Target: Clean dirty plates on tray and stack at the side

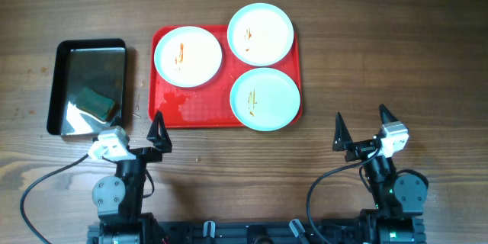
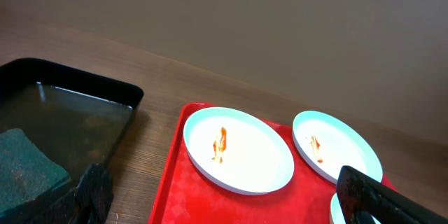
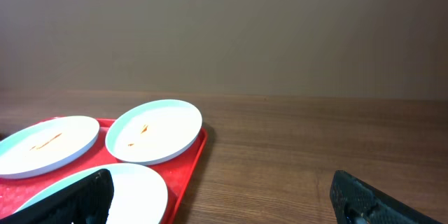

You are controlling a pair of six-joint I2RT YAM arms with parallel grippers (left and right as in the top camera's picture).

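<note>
Three pale mint-green plates lie on the red tray (image 1: 198, 107). The left plate (image 1: 187, 56) and the back plate (image 1: 261, 33) carry orange-brown streaks; the front right plate (image 1: 264, 98) has faint streaks. My left gripper (image 1: 136, 140) is open and empty, near the tray's front left corner. My right gripper (image 1: 362, 130) is open and empty, to the right of the tray. The left wrist view shows the left plate (image 2: 238, 150), the back plate (image 2: 336, 145) and the tray (image 2: 203, 196). The right wrist view shows all three plates, with the back plate (image 3: 154, 131) nearest the tray's right rim (image 3: 196, 164).
A black glossy pan (image 1: 88, 86) stands left of the tray, holding water and a green sponge (image 1: 95, 103). It also shows in the left wrist view (image 2: 63, 105) with the sponge (image 2: 28, 171). Bare wooden table (image 1: 381, 61) lies to the right of the tray.
</note>
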